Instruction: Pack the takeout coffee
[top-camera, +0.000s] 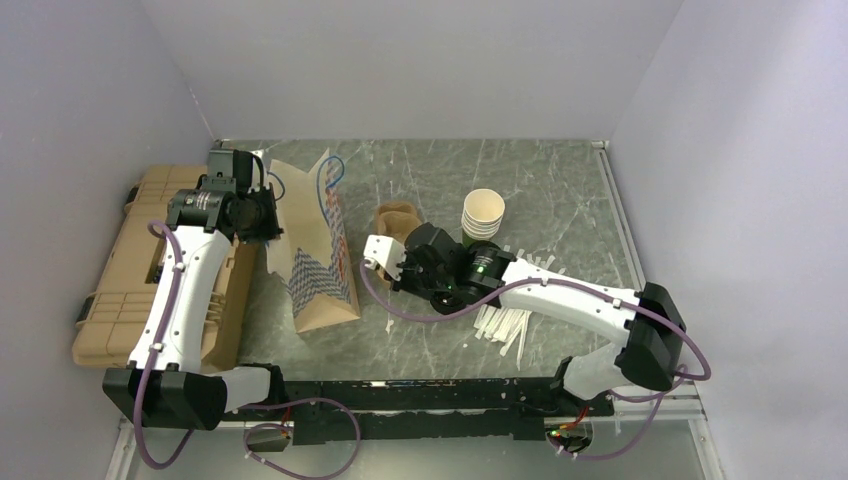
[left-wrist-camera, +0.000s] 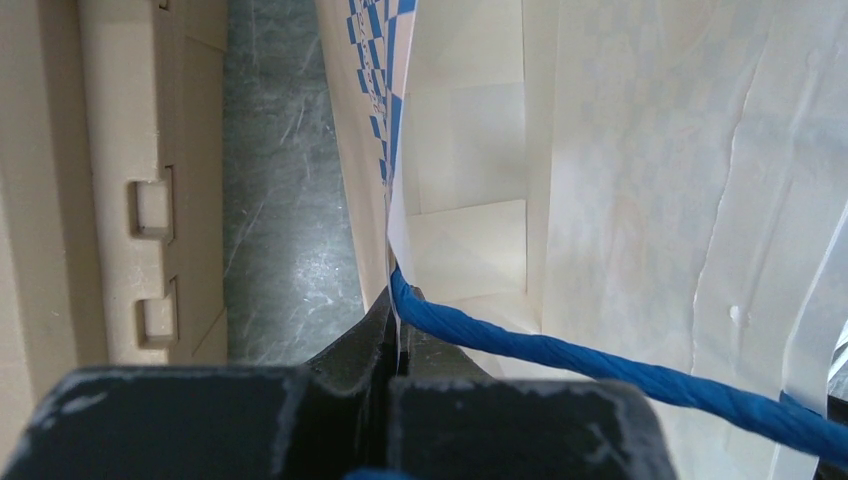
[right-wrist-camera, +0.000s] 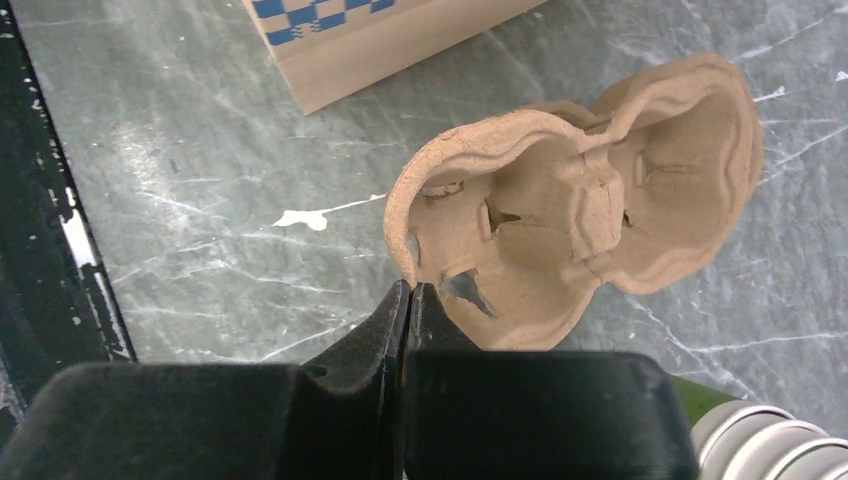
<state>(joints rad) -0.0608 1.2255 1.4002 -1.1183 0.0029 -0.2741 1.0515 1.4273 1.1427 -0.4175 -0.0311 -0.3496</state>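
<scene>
Cabling and both arm bases line the near edge of the table (top-camera: 560, 190). Just beyond them, a scatter of white sticks (top-camera: 510, 322) lies under the right forearm. Further in, the right gripper (right-wrist-camera: 408, 292) is closed tight on the near rim of a brown pulp cup carrier (right-wrist-camera: 600, 190) whose wells are empty. I cannot tell whether the carrier rests on the marble or is just lifted.

To the left, the left gripper (left-wrist-camera: 397, 308) is pinched shut on the mouth edge of the paper bag (top-camera: 315, 255), right beside the root of its blue handle (left-wrist-camera: 600, 365). The takeout coffee does not show in any view. Only a stack of paper cups (top-camera: 482, 213), lidless, stands just behind the right wrist.

This looks to me like preparation: one arm holds the bag's mouth while the other fetches the carrier. The next move probably calls for carrying the carrier without crumpling its thin rim. The left pinch also has to hold steady so the opening does not sag, and the lidded cup has yet to be found.

Room is tight on the left, where the tan case (top-camera: 130, 270) sits between the arm and the side wall. The gap between the carrier and the bag's side is narrow. The widest open marble lies beyond the cups, toward the back wall (top-camera: 420, 60).
</scene>
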